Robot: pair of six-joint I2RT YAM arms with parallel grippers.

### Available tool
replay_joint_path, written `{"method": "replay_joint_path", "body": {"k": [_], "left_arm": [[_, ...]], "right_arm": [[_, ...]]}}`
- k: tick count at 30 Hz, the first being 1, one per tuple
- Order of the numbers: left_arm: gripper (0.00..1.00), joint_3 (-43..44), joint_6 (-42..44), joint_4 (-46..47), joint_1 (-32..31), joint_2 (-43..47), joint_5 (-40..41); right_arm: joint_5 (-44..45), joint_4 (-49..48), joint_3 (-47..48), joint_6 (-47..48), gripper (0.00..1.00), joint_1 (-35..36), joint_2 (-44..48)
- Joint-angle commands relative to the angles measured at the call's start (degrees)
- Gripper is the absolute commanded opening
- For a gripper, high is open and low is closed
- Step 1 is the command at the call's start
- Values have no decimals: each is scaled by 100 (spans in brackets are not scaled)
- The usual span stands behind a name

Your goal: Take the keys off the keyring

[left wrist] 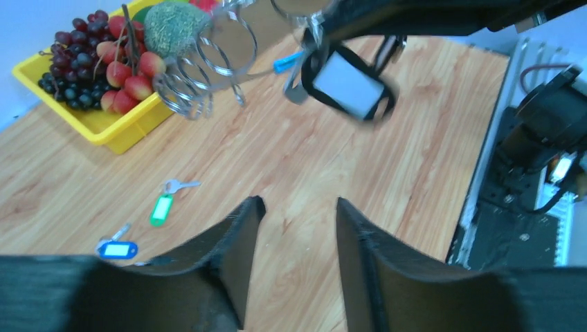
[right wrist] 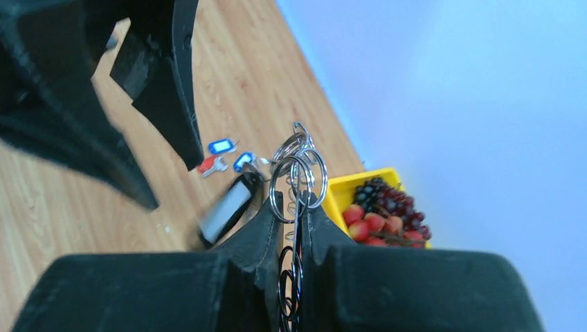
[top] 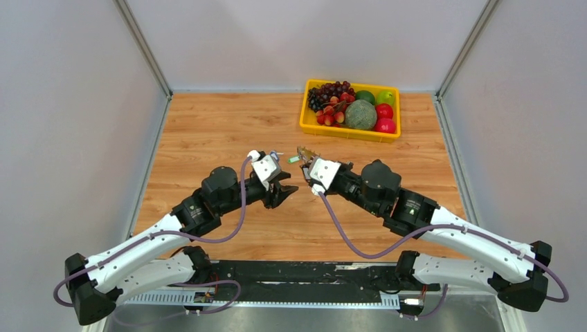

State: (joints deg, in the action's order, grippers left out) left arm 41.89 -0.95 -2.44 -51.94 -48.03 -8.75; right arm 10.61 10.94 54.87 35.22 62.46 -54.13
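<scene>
Keyring (right wrist: 299, 181) is pinched in the closed fingers of the right gripper (right wrist: 297, 204) and held in the air on the near side of the fruit tray (top: 339, 133). Its black-tagged key (left wrist: 349, 83) hangs straight ahead of the left gripper (left wrist: 299, 207), which is about half open and empty. The tag's long side lies across that gap.

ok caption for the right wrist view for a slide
Right hand pinches the keyring, black-tagged key hanging beside it, loose tagged keys on the table beyond.
</scene>
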Motion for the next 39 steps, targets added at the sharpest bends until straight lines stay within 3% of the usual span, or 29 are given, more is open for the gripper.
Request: {"method": "replay_joint_path", "body": {"k": [1,5,17,29,39], "left_arm": [[58,-125,-106,1196,58,217,-416],[72,-317,71,1557,61,432,-449],[83,-664,473,2198,62,858,-532],[84,-411,622,2556,66,456,-354],[72,-224,657,2508,64,251,-247]], "right_arm": [[53,-32,637,538,0,0,-122],[2,65,901,709,0,11,-257],[-101,119,1383,1367,0,193,-496],[-179,119,1453,1637,0,360,-651],[-210,119,1396,1637,0,442,-643]]}}
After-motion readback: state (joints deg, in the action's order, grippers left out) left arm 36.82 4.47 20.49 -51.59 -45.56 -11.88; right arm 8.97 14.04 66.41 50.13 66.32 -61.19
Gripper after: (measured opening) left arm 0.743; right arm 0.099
